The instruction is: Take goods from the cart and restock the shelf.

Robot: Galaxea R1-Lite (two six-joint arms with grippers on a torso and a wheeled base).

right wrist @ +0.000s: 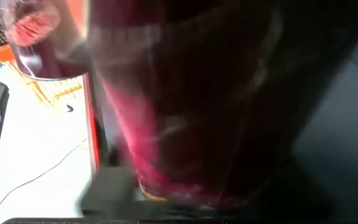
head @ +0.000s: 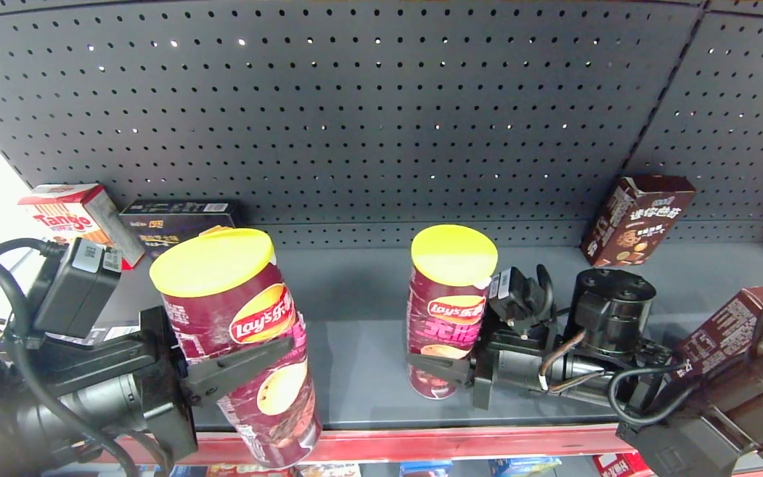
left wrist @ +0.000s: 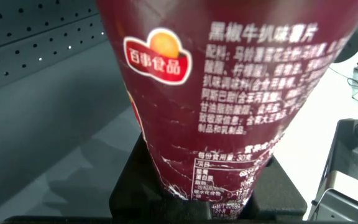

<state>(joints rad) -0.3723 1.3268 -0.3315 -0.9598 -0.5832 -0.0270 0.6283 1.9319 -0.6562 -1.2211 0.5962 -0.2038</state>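
- The shelf point(head: 368, 311) is what I steer by; its grey deck has bare room between the two crisp cans, and a red lip runs along the front edge; my judgement is that the step in hand is seating both cans on that deck.
- The left can point(head: 242, 331), yellow lid up, hangs tilted at the front of the shelf with its base overlapping the red lip, so it is not on the deck; to do this well I would lift the base over the lip, bring the can upright, carry it inward and lower it flat before letting go; a tilted release here could tip it off the front.
- The right can point(head: 444, 311) looks to stand upright on the deck, towards the front and well apart from the left can; I would check it sits flat, then finish parting the jaws and draw straight back so no finger drags it.
- The left gripper point(head: 249, 371) is clamped round the left can's lower half, one finger lying across its front.
- The right gripper point(head: 438, 361) is opening around the right can low on its body, coming in from the right.
- The brown box point(head: 636, 218) leans on the back panel, clear of both cans.
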